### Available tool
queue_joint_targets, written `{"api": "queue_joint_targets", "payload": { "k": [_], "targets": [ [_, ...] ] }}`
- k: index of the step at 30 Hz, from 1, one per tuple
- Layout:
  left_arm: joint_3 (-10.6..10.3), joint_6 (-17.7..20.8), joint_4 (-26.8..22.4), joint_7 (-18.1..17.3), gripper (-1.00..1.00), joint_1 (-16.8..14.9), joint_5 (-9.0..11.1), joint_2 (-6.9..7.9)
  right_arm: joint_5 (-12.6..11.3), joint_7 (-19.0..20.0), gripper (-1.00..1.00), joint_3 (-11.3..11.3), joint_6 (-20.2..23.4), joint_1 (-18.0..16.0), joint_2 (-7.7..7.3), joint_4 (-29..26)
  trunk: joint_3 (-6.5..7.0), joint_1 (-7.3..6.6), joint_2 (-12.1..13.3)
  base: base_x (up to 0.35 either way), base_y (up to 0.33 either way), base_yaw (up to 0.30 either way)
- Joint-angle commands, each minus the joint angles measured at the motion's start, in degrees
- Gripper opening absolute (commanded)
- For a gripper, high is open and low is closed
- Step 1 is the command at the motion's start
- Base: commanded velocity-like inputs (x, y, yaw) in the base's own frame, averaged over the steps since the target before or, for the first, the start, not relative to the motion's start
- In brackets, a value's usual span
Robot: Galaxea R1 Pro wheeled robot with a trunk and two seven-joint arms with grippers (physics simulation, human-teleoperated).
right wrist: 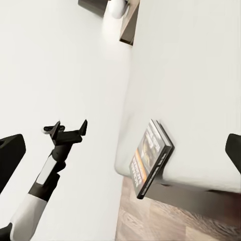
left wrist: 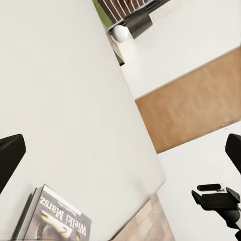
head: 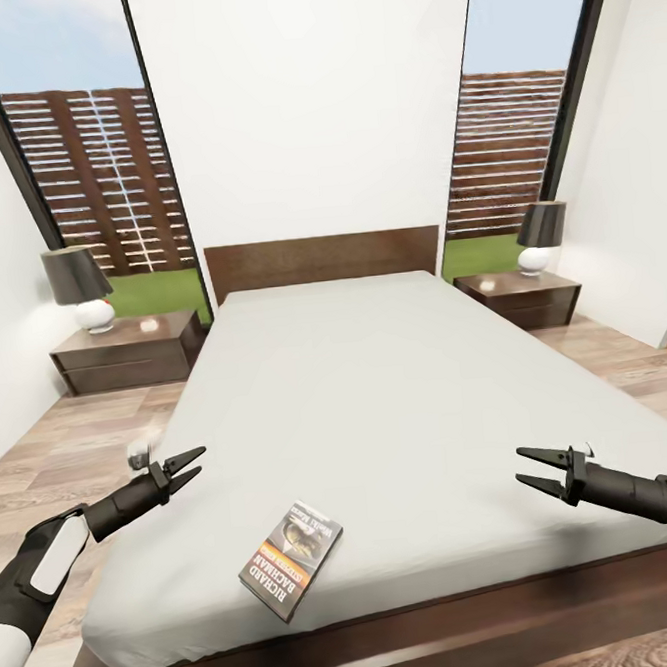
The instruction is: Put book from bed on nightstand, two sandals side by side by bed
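The book [head: 291, 559], dark-covered with an orange band, lies flat on the pale grey bed [head: 378, 390] near its foot edge. My left gripper [head: 200, 460] hovers open over the bed's left edge, up and left of the book. My right gripper [head: 519, 465] is open above the mattress, well right of the book. In the left wrist view the book [left wrist: 57, 218] sits just ahead, with the right gripper [left wrist: 208, 193] beyond. The right wrist view has the book [right wrist: 150, 155] at the mattress edge and the left gripper [right wrist: 68, 128] past it. The sandals are out of view.
One nightstand [head: 129, 352] stands left of the headboard and another [head: 519, 297] right of it, each carrying a lamp [head: 81, 285] [head: 540, 235]. Wood-plank floor [head: 71, 444] runs along both sides of the bed. The dark bed frame [head: 398, 639] juts out at the foot.
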Motion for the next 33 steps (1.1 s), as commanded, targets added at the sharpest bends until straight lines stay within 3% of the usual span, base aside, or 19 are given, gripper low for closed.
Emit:
{"api": "queue_joint_targets", "payload": {
  "k": [1, 9, 22, 33],
  "targets": [
    [0.00, 0.36, 0.03, -0.02, 1.00, -0.05, 0.25, -0.01, -0.04, 0.11, 1.00, -0.03, 0.29, -0.02, -0.01, -0.02, -0.10, -0.01, -0.02, 0.000, 0.000, 0.200],
    [-0.02, 0.33, 0.03, 0.05, 1.00, -0.06, 0.25, -0.02, -0.03, 0.18, 1.00, -0.07, 0.30, -0.01, -0.01, -0.03, -0.32, -0.01, -0.02, 0.000, 0.000, 0.214],
    [-0.05, 0.33, 0.04, 0.06, 1.00, -0.05, 0.25, -0.02, -0.03, 0.46, 1.00, -0.12, 0.36, 0.00, -0.01, -0.12, -0.33, -0.01, -0.02, 0.000, 0.000, 0.029],
    [-0.05, 0.26, 0.20, 0.13, 1.00, -0.05, 0.28, -0.02, -0.03, 0.42, 1.00, -0.12, 0.34, -0.01, -0.09, -0.05, -0.56, -0.01, -0.02, 0.000, 0.000, 0.239]
  ]
}}
